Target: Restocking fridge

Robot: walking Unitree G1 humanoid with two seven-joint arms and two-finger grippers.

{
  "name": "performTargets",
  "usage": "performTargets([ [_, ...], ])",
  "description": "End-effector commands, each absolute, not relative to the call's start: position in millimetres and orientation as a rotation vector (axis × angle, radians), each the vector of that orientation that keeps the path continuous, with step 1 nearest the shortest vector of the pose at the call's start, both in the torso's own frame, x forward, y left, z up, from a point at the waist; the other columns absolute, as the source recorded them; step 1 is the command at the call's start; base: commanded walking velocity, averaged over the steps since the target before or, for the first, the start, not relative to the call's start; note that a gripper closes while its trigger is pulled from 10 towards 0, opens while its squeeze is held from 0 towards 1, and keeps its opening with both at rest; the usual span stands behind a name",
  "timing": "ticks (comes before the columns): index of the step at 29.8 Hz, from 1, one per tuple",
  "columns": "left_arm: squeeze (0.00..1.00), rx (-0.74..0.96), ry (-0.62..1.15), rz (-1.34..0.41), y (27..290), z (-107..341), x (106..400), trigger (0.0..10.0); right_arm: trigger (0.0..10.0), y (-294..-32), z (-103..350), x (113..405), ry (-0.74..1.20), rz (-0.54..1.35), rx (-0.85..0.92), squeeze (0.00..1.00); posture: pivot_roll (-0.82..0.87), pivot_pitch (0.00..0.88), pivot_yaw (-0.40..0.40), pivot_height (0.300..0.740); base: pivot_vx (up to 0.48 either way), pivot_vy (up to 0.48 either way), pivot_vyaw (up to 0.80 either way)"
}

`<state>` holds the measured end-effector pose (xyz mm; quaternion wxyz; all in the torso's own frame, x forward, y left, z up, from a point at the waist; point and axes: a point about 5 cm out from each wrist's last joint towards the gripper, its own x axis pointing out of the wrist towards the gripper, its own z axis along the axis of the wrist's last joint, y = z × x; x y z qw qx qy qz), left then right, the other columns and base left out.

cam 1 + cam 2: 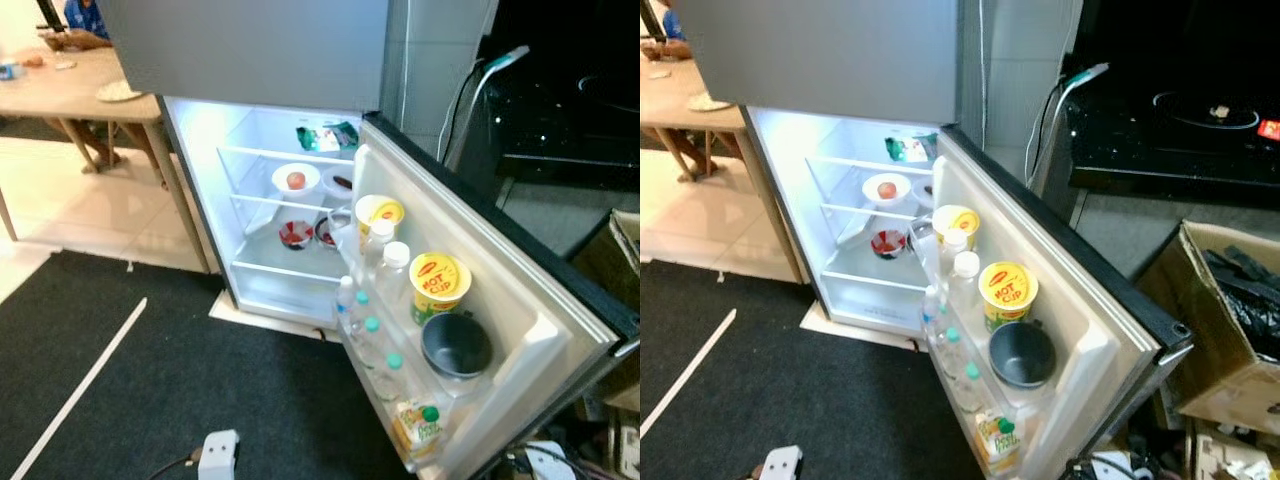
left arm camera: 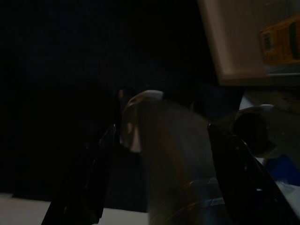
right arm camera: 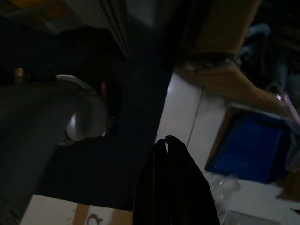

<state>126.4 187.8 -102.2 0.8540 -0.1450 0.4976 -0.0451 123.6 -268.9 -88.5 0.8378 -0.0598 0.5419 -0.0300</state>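
Fridge [image 1: 262,60] door [image 1: 520,290] standing open; left gripper [image 2: 161,154] hanging spread and empty, right gripper [image 3: 171,187] hanging closed and empty

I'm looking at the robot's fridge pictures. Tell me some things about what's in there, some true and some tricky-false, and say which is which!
1. The fridge door is wide open. True.
2. A yellow Hot Cup noodle tub stands in the door shelf. True.
3. The dark bowl sits on the wooden table. False: it sits in the door shelf, beside the noodle tub.
4. A white bowl on an inside shelf holds something small and reddish. True.
5. The water bottles in the door have red caps. False: their caps are teal or white.
6. The left gripper is shut tight. False: its two fingers are spread apart.
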Motion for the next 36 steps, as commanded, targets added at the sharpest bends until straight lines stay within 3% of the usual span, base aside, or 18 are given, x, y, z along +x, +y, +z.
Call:
performTargets([
  [1,0.0,-0.29,1.058,-0.096,188,-103,126,10.0,10.0,-263,-91,124,1.157,-0.064,-0.115,0.0,-0.03,0.008,0.0,0.74,0.0,0.0,0.0],
  [15,0.0,-0.315,1.079,-0.093,185,-104,124,10.0,10.0,-264,-89,129,1.145,-0.108,-0.164,0.0,-0.03,0.007,-0.002,0.74,-0.361,0.0,0.0],
  [25,0.0,-0.326,1.072,-0.087,183,-104,126,10.0,10.0,-273,-90,117,1.161,-0.116,-0.168,0.0,-0.04,0.008,-0.001,0.74,-0.441,0.0,0.0],
  [36,0.0,-0.28,1.075,-0.074,191,-103,126,10.0,10.0,-279,-89,112,1.171,-0.112,-0.169,0.0,-0.04,0.004,0.002,0.74,0.0,-0.2,0.0],
])
